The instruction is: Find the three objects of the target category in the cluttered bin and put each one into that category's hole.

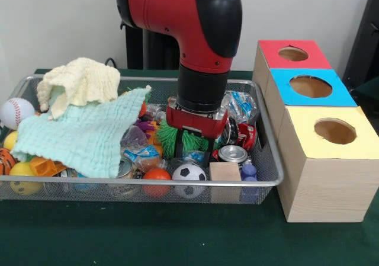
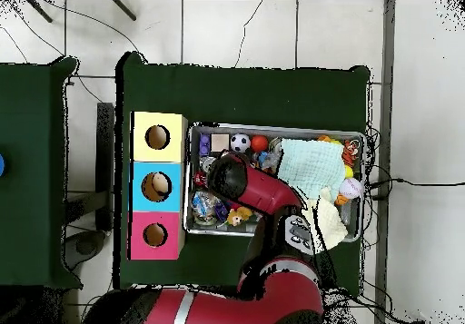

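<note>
The wire-mesh bin [image 1: 267,137] is full of clutter; it also shows in the overhead view [image 2: 272,127]. A see-through bottle with blue-and-white print [image 1: 240,105] lies at the bin's back right corner. Another crumpled see-through bottle [image 1: 142,154] lies in the middle, beside the mint cloth. My gripper [image 1: 193,150] is down inside the bin, among green spiky toys [image 1: 169,138] and just behind a soccer ball. In the overhead view the arm [image 2: 238,177] hides it. The blue-surround hole [image 1: 310,86] is in the middle wooden box, also seen from overhead [image 2: 156,186].
A mint cloth [image 1: 80,137] and a cream cloth [image 1: 80,82] cover the bin's left half. A baseball [image 1: 16,112], a soccer ball [image 1: 189,174], an orange ball [image 1: 156,176], metal cans [image 1: 232,154] and a wooden block [image 1: 225,172] lie in the bin. Red-surround [image 1: 293,54] and yellow-surround [image 1: 334,131] holes flank the blue one.
</note>
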You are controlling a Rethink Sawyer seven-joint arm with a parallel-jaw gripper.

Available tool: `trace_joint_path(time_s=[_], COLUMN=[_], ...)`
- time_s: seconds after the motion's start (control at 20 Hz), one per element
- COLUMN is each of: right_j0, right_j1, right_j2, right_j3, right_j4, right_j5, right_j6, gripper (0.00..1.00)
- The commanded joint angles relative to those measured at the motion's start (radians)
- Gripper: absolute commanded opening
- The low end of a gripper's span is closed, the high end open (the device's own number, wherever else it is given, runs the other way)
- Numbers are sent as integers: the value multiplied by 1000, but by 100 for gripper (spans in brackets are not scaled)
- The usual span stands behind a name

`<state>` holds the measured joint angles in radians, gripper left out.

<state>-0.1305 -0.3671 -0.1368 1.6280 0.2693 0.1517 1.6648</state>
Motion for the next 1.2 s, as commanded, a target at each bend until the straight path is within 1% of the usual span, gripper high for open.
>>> trace_joint_path(time_s=[0.05,0.25,0.4,0.55,0.6,0.8,0.85,0.9,1.05,1.2], right_j0=[-16,-15,-29,-35,-46,-52,-34,-15,-2,7], right_j1=[81,74,86,82,77,70,68,61,36,21], right_j2=[39,39,56,60,74,85,63,42,32,25], right_j3=[-91,-96,-100,-102,-97,-79,-88,-88,-71,-63], right_j4=[25,27,23,6,-12,-4,-2,-6,7,10], right_j5=[0,21,-1,-9,-39,-67,-28,-25,25,33], right_j6=[171,167,164,146,135,157,148,147,157,163], gripper=[100,100,100,100,0,0,0,0,0,0])
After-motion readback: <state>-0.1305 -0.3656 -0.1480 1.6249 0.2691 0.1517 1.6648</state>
